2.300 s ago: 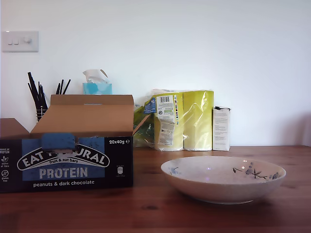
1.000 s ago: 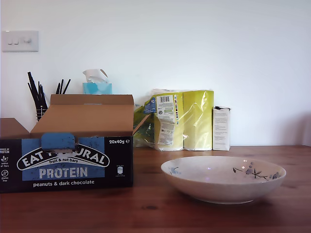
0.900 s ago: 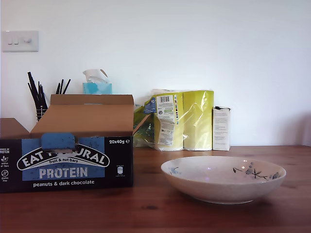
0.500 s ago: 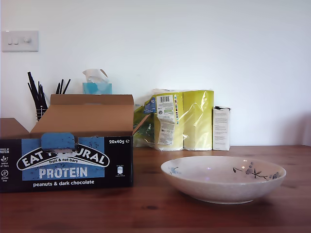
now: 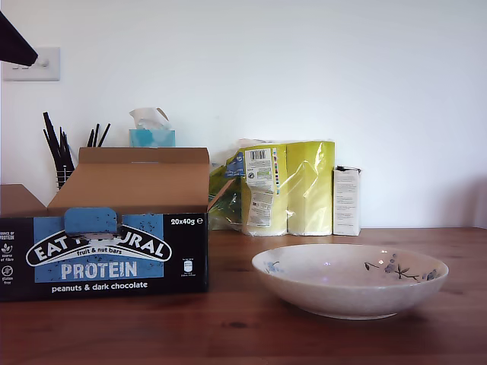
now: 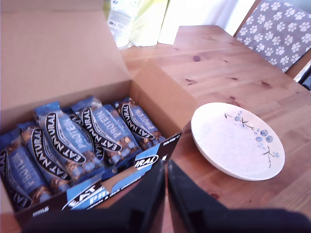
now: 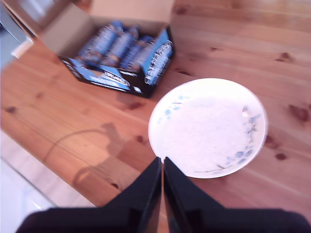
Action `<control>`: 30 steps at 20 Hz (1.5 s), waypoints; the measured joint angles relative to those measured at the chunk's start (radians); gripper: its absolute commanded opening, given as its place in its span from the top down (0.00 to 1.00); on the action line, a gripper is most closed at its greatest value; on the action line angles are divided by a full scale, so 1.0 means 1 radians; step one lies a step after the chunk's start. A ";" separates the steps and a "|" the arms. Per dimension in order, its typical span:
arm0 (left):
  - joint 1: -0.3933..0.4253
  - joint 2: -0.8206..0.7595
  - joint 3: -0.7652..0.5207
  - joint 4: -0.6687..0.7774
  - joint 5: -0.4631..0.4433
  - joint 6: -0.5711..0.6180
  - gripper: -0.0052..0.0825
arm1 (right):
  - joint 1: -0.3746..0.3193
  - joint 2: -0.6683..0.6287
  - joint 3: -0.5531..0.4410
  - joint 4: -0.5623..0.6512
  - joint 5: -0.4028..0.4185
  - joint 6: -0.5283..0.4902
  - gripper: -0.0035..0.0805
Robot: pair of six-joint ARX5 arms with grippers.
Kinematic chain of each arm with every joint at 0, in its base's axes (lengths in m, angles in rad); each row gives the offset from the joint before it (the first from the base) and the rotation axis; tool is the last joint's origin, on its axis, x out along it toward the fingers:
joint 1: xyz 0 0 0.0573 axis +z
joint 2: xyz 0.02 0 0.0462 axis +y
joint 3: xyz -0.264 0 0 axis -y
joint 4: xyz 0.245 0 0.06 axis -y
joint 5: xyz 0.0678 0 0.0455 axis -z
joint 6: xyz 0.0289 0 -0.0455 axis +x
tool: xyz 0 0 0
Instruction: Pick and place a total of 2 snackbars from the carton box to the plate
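- Both grippers carry nothing: my first gripper hangs above the carton box with jaws pressed together, and my second gripper hangs above the plate, jaws likewise together.
- Snackbars all lie packed in the box at the exterior view's left, about nine o'clock from the plate.
- Plate, at the exterior view's right, holds no bar.
- Judged so, nothing is done yet; both bars remain to be moved.

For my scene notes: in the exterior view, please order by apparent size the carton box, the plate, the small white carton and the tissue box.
1. Carton box
2. Plate
3. Small white carton
4. Tissue box, mostly hidden behind the carton box and farther back, so its rank is unsure.
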 measured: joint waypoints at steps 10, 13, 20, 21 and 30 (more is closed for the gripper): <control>-0.098 0.346 0.357 -0.248 -0.212 0.010 0.81 | 0.166 0.060 0.009 0.087 0.091 -0.003 0.97; -0.117 0.476 0.419 -0.322 -0.225 0.005 0.17 | 0.166 0.056 0.010 0.109 0.091 -0.003 0.97; -0.147 0.735 0.621 -0.417 -0.422 -0.091 0.11 | 0.166 0.058 0.010 0.127 0.092 -0.003 0.97; -0.147 0.763 0.641 -0.426 -0.443 -0.100 0.11 | 0.166 0.060 0.010 0.132 0.093 -0.006 0.97; -0.147 0.952 0.667 -0.348 -0.497 -0.146 0.12 | 0.166 0.081 0.010 0.142 0.101 -0.027 0.97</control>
